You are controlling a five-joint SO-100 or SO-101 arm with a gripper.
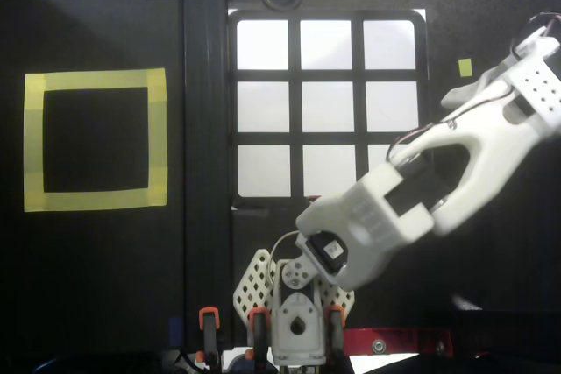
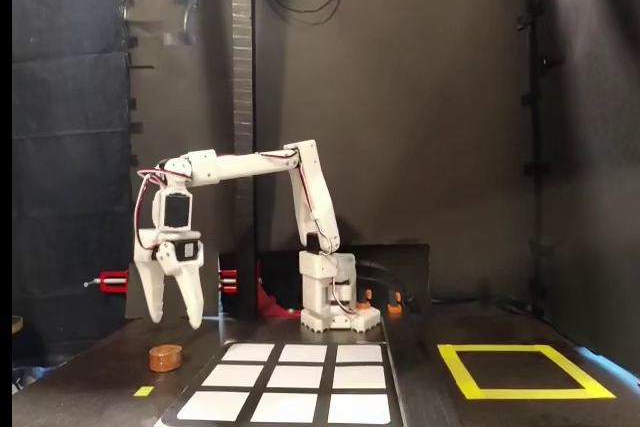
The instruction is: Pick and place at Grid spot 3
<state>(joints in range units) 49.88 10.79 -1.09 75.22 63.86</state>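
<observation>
Grid spot 3 [image 1: 389,45] is the white top-right cell of the black-framed grid in the overhead view, in the row under the embossed lettering. In the fixed view it is the near-left cell [image 2: 213,405]. It is empty. A small brown disc [image 2: 165,357] lies on the dark table left of the grid in the fixed view; the arm hides it in the overhead view. My gripper [image 2: 177,324] hangs open just above the disc, fingers pointing down and holding nothing. In the overhead view the gripper [image 1: 469,92] is right of the grid.
A yellow tape square [image 1: 95,81] lies left of the grid in the overhead view, right [image 2: 525,391] in the fixed view. A small yellow marker [image 1: 465,67] sits beside the grid. A black vertical bar [image 1: 203,129] crosses the overhead view. The arm base [image 2: 328,297] stands behind the grid.
</observation>
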